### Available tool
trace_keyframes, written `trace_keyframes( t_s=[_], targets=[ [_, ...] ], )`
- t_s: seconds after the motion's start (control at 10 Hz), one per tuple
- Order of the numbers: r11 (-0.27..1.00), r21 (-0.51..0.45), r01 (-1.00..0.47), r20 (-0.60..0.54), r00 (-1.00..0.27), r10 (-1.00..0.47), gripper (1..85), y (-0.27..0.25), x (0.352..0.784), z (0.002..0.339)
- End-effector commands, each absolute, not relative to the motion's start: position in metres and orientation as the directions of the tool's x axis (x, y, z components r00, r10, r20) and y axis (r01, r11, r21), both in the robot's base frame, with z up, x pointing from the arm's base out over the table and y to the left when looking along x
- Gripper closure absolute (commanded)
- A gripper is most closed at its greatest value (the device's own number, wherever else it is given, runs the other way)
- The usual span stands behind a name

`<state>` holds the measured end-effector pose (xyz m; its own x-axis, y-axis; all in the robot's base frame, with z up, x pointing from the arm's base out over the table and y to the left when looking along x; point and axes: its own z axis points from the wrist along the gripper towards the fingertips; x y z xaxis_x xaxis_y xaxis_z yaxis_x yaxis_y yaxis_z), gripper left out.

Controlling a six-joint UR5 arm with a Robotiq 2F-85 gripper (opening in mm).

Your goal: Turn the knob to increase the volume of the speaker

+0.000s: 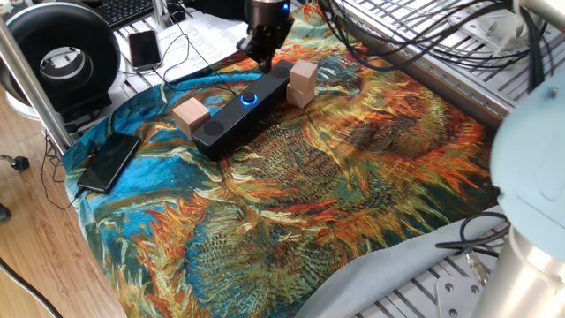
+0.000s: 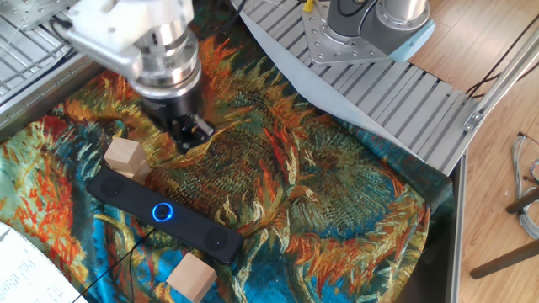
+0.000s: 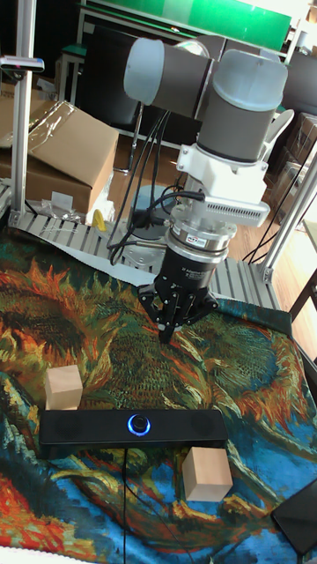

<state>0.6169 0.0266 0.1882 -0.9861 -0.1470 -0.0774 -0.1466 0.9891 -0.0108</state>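
- the speaker (image 3: 132, 427) lies flat on the sunflower-print cloth (image 1: 371, 168), its long side running across the tall fixed view.
- the knob (image 3: 138, 425) sits mid-top of the bar, its blue ring lit; it also shows as a blue glow in both fixed views (image 1: 250, 99) (image 2: 162, 212).
- the gripper (image 3: 169, 331) hangs above the cloth, pointing down, on the far side of the speaker from the tall fixed camera and apart from the knob.
- its fingers are drawn close together at the tips with nothing between them; the gripper touches neither speaker nor knob.
- in the other fixed view the gripper (image 2: 187, 139) hovers over the cloth near two stacked wooden blocks (image 2: 123, 156), which stand just beside the speaker's end (image 2: 109, 187).
- a third wooden block (image 2: 190, 275) sits on the opposite long side, close to the other end.
- in the tall fixed view the blocks stand at (image 3: 63, 387) and (image 3: 206, 474), two stacked on the far side of the bar and one on the near side.
- a flat black phone (image 1: 109, 162) lies at the cloth's edge, and a round black fan (image 1: 62, 55) stands beyond it, well apart from the speaker.
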Motion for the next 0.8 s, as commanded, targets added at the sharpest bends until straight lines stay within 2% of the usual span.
trace_keyframes(
  t_s=[0.0,0.3,0.7],
  targets=[
    [0.989,-0.019,-0.145,-0.09,-0.985,-0.146,83.3,0.028,0.629,0.188],
    [0.987,0.015,-0.159,-0.132,-0.979,-0.156,83.3,0.039,0.638,0.189],
    [0.988,0.024,-0.155,-0.097,-0.984,-0.152,84.3,0.04,0.629,0.188]
  ],
)
